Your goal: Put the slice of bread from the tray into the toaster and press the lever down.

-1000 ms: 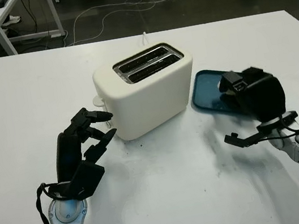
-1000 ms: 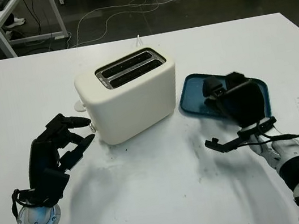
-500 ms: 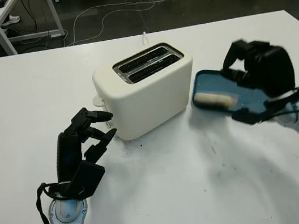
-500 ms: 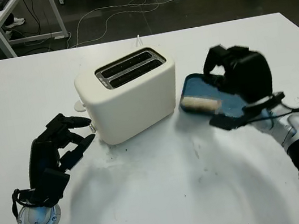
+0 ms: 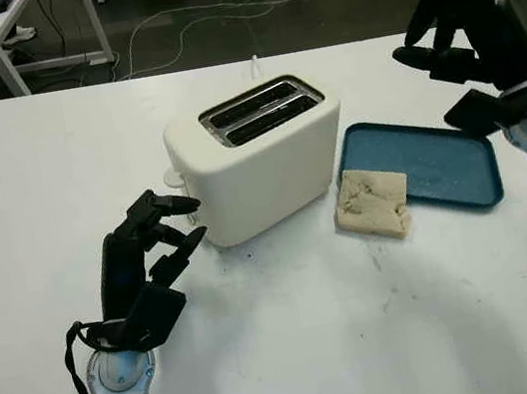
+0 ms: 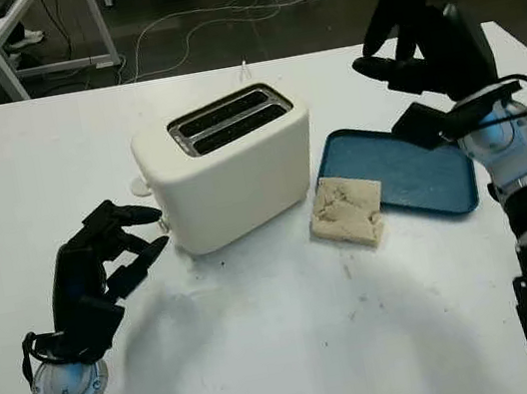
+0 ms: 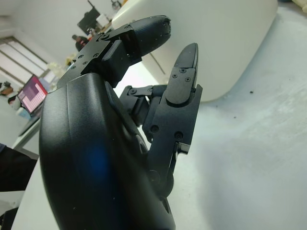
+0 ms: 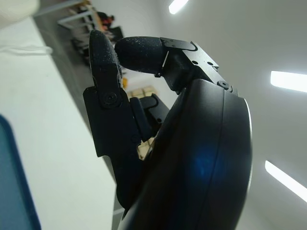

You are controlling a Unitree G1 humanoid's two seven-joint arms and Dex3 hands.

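Raised above the far right of the white table [image 5: 300, 353], my right hand [image 5: 468, 26] is holding nothing, fingers curled. The pale, rough slice of bread [image 5: 373, 203] is lying half off the near-left edge of the flat blue plastic tray [image 5: 440, 162], just right of the cream two-slot toaster [image 5: 257, 158]. It looks light, soft and crumbly, so I am planning a gentle pinch across its edges. My left hand [image 5: 146, 252], curled and empty, is hovering just beside the toaster's left end.

No text, label, brand, number or sign can be read on anything.
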